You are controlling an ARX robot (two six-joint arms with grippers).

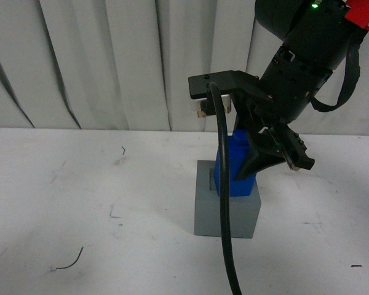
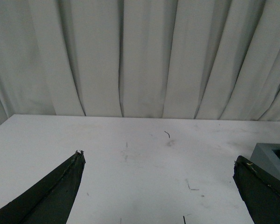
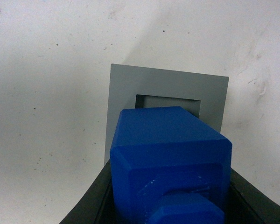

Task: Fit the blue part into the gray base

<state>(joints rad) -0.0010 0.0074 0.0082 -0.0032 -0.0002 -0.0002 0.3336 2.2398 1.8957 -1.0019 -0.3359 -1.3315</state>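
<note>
- Right wrist view: right gripper (image 3: 170, 207) clenches the blue part (image 3: 170, 140) over the gray base (image 3: 126, 88) recess
- I risk jamming if its edge catches the rim
- Left gripper (image 2: 158, 161) gapes empty

Backdrop: pale grey-white curtain (image 1: 111, 61), pleated, hanging full width. Surface: white tabletop (image 1: 67, 203), matte, scuffed with small dark marks. Lighting even.

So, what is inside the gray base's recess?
One bare strip of the recess shows. The blue part in the right claw covers the rest; whether it has entered is hidden.
</note>
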